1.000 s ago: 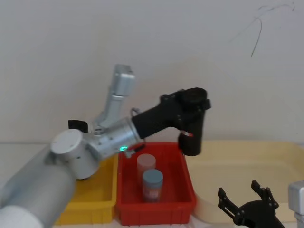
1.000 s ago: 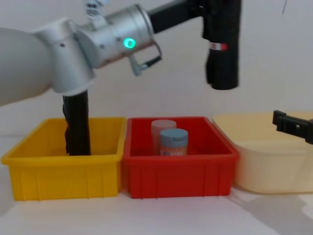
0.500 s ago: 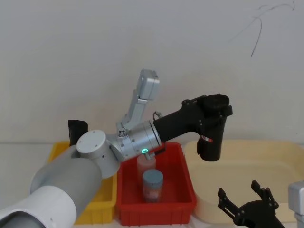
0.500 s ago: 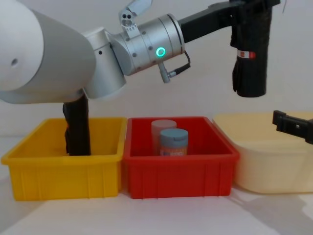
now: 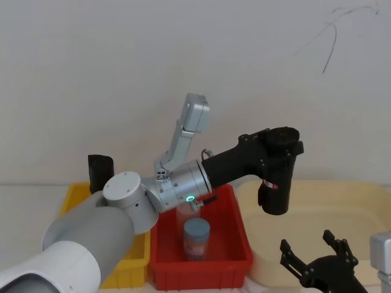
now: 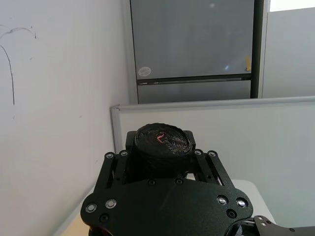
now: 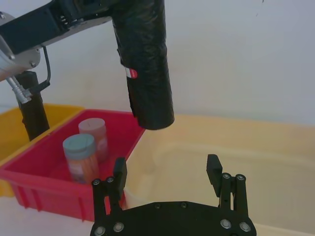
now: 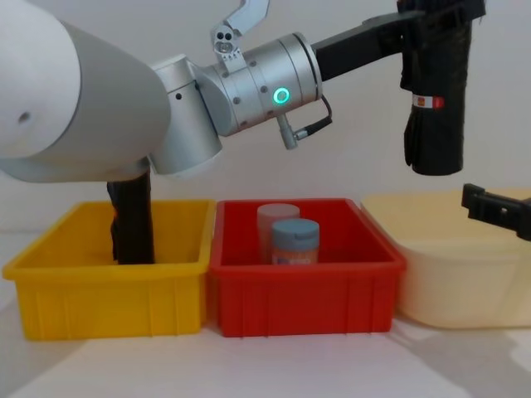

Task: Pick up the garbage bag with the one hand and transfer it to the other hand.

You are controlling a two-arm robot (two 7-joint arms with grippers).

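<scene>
Standing nearest, right gripper: was low, to the right of the red bin and nearer than it; its two black fingers were spread apart.
Red bin: sat on the table, the middle one of three containers.
Jars: two stood upright inside the red bin, a blue-lidded jar in front and a pale-lidded jar just behind it.
Yellow bin: stood just left of the red bin, wall beside wall.
Cream basin: stood just right of the red bin.
Black slab: stood upright in the yellow bin, left of the red bin, rising above the rim.
Garbage bag: hung upright in the air, above and to the right of the red bin, its lower end clear of the rim.
Left gripper: was high above and right of the red bin, pinching the bag's upper end; its silver arm with the green ring light crossed above the bin.
Wall: plain white, behind the red bin.
</scene>
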